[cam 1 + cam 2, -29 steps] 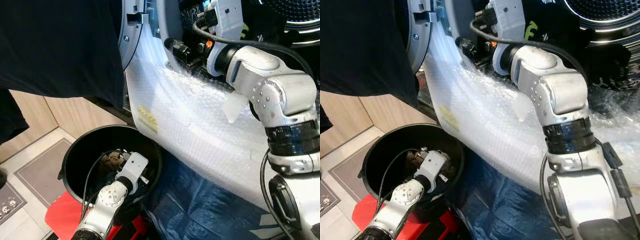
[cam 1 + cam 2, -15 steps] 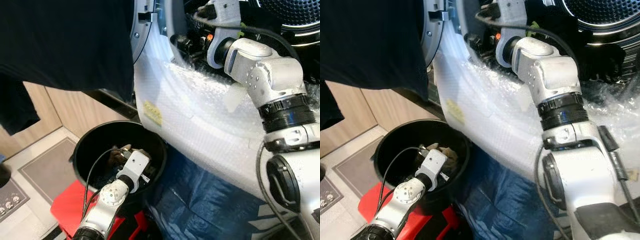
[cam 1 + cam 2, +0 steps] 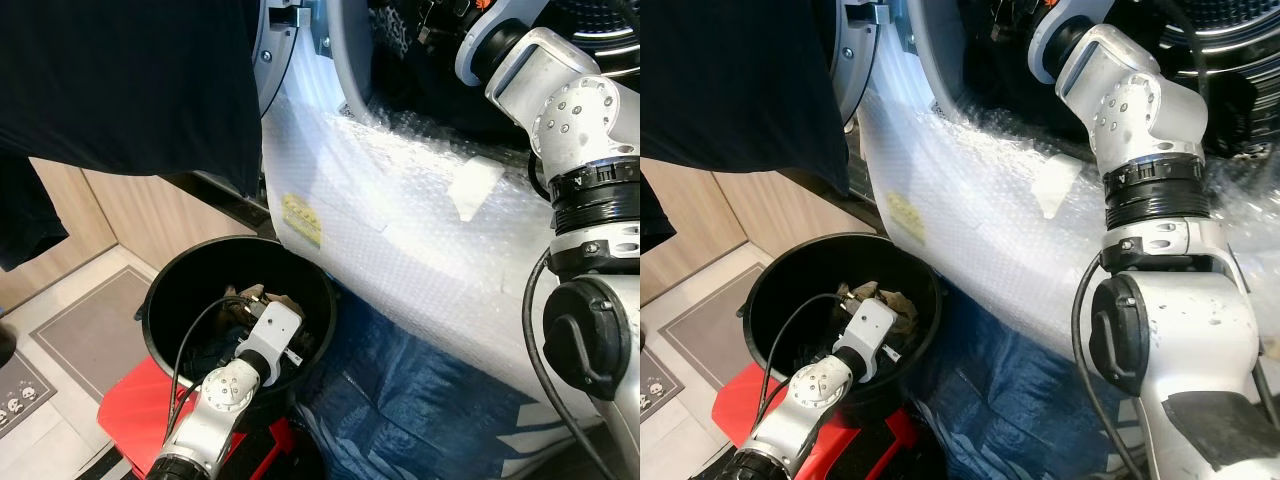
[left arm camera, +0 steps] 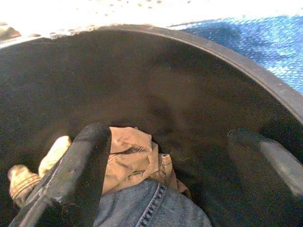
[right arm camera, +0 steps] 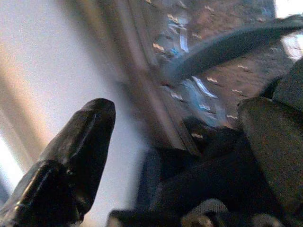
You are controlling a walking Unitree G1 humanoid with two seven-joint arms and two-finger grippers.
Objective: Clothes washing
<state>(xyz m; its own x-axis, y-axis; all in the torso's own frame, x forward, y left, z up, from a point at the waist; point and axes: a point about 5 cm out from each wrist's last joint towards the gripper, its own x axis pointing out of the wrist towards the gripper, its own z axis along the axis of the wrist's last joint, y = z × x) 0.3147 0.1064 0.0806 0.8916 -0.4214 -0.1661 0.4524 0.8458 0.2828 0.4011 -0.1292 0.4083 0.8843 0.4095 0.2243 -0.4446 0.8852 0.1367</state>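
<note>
**Right arm pushes deeper into the washer as the left waits in the bucket**

Since a second ago your right arm [image 3: 570,110] has lifted and reached further into the washing machine's open mouth, its wrist now up at the top edge of the head views, where earlier it sat lower over the bubble wrap [image 3: 400,220]. Your left arm has held its place in the bucket.

Your left gripper [image 4: 165,165] hangs inside the black bucket [image 3: 165,290], jaws spread wide and closed on nothing. One black finger [image 4: 80,170] lies against a crumpled tan garment [image 4: 130,153]; the other stands apart by the bucket's far wall. Blue denim [image 4: 147,208] lies just under the tan cloth, and a pale patterned piece [image 4: 33,170] sits beside them, all at the bottom of the bucket. The bucket stands on a red stool [image 3: 135,405] on the floor, touching the blue tarp [image 3: 420,410] that spreads below the washer.

Your right gripper [image 5: 180,156] is inside the machine, jaws wide apart and holding nothing, with dark cloth [image 5: 208,189] between and below the fingers [image 5: 90,127] and the perforated drum [image 5: 222,28] behind them. Bubble wrap drapes over the washer's front, below the open door [image 3: 290,30]. A dark garment [image 3: 120,90] hangs at the upper left of the head views.
</note>
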